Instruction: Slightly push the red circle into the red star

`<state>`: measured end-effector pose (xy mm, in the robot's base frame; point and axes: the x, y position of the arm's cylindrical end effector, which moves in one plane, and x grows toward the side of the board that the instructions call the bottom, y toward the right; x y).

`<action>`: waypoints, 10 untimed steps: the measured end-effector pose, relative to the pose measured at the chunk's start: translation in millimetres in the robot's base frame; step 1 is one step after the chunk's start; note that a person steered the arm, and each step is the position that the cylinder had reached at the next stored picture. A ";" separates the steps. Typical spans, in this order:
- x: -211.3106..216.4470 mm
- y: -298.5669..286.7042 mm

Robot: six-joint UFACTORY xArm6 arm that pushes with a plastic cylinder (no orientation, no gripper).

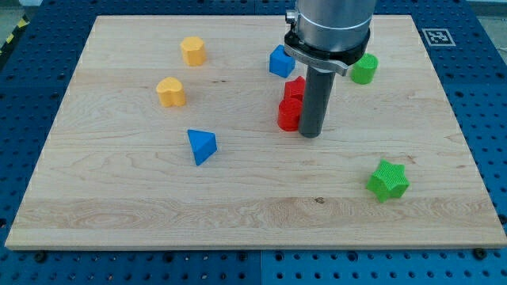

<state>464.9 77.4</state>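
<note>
Two red blocks stand touching near the board's upper middle, partly hidden by my rod. The upper red block (pixel 295 88) is a star and the lower red block (pixel 288 115) is a circle. My tip (pixel 310 133) rests on the board just right of the lower red block, touching or nearly touching it.
A blue block (pixel 280 61) sits just above the red pair. A green block (pixel 364 69) is at the upper right, a green star (pixel 388 180) at the lower right. A yellow hexagon (pixel 192 51), a yellow heart (pixel 170 92) and a blue triangle (pixel 201 146) lie at the left.
</note>
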 end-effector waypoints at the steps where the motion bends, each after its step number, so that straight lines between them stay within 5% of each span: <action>1: 26.8 -2.5; 7: 0.1 -10.7; 10: 42.8 -2.8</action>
<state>507.7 74.6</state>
